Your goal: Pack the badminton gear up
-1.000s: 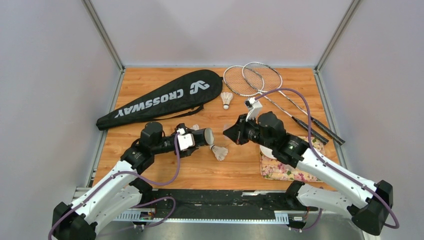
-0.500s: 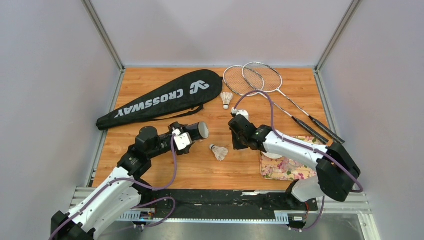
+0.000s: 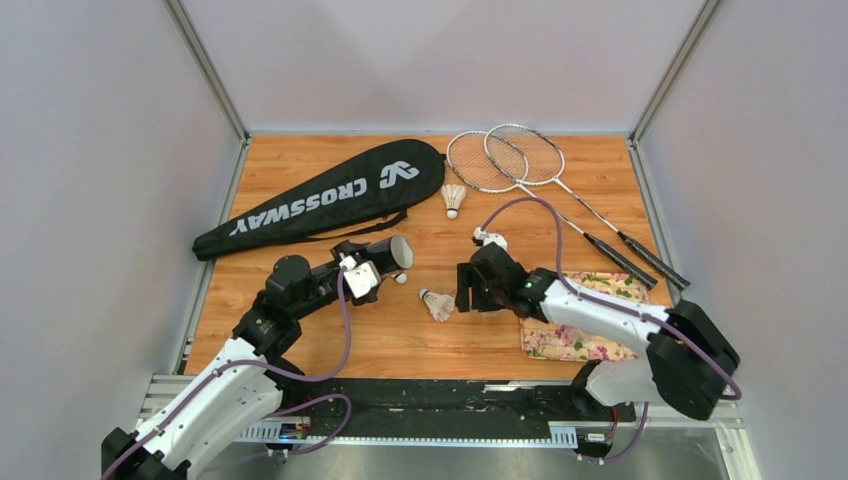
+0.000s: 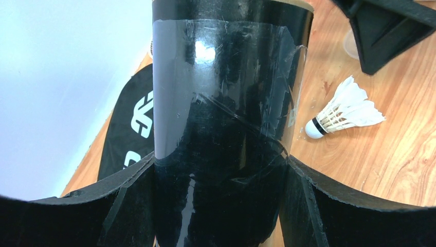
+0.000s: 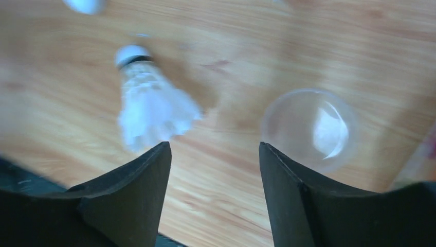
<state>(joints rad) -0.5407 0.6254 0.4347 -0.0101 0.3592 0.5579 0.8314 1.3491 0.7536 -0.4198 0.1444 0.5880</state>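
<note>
My left gripper (image 3: 372, 268) is shut on the long dark tube (image 4: 226, 103), which it holds off the table, mouth (image 3: 400, 252) facing right. One white shuttlecock (image 3: 437, 303) lies just left of my right gripper (image 3: 462, 290), which hangs open and empty above the wood. In the right wrist view this shuttlecock (image 5: 149, 105) lies ahead of the left finger (image 5: 139, 185). A second shuttlecock (image 3: 453, 198) lies near the two silver rackets (image 3: 500, 160) at the back right. The black CROSSWAY bag (image 3: 320, 200) lies at the back left.
A clear round lid (image 5: 310, 128) lies on the wood ahead of my right gripper's right finger. The flower-patterned tray (image 3: 570, 338) sits under my right forearm. A small white piece (image 3: 400, 278) lies below the tube's mouth. Metal frame posts edge the table.
My right gripper swung down and toward the near shuttlecock, and its jaws have opened. My left gripper shifted the tube slightly away and to the left.
</note>
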